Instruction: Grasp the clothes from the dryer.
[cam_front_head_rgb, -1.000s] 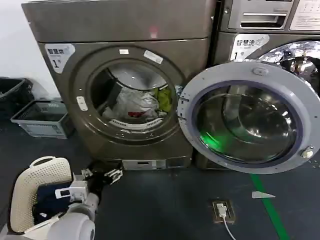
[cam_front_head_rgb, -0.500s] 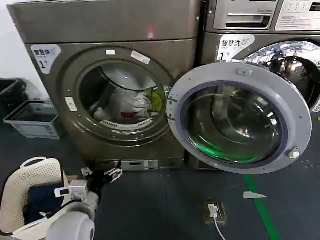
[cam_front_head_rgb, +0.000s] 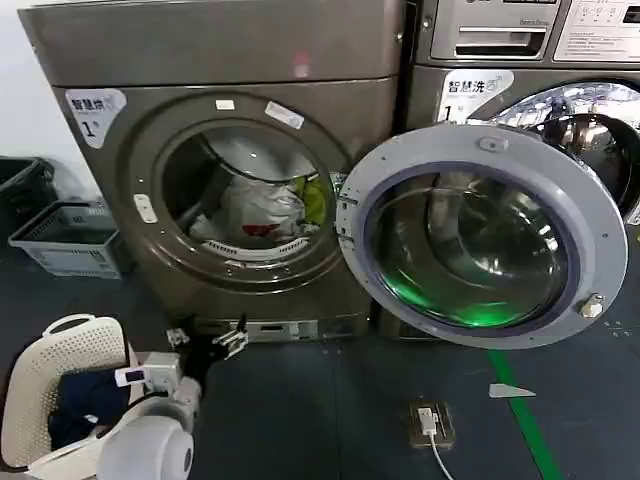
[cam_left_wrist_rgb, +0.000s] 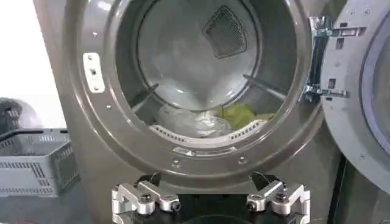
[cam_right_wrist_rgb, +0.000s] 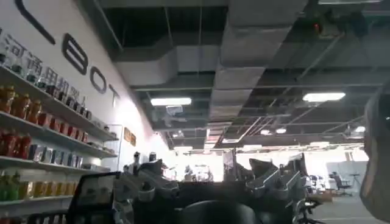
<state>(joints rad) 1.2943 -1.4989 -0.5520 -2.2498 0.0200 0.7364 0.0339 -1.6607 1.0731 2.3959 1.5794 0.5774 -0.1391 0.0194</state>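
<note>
The bronze-brown dryer (cam_front_head_rgb: 220, 50) stands at the left with its grey round door (cam_front_head_rgb: 480, 142) swung wide open to the right. Inside the drum lie the clothes (cam_front_head_rgb: 262, 208): white-grey fabric, a lime-green piece (cam_front_head_rgb: 314, 198) and a small red piece. My left gripper (cam_front_head_rgb: 208, 345) hangs low in front of the dryer's base, open and empty. In the left wrist view that gripper (cam_left_wrist_rgb: 210, 204) faces the porthole from below, and the clothes (cam_left_wrist_rgb: 194, 122) rest at the drum's bottom, well beyond the fingertips. My right gripper (cam_right_wrist_rgb: 210, 182) is open, empty and pointed at the room's ceiling.
A white perforated basket (cam_front_head_rgb: 55, 375) holding a dark navy garment stands at the lower left beside my left arm. A grey crate (cam_front_head_rgb: 68, 238) sits left of the dryer. A second machine (cam_front_head_rgb: 560, 110) stands at the right. A floor socket (cam_front_head_rgb: 430, 420) and green tape (cam_front_head_rgb: 520, 400) lie on the dark floor.
The head view has shifted, so the dryer sits a little further left than a second ago. The left gripper stays low before the dryer's base, still open.
</note>
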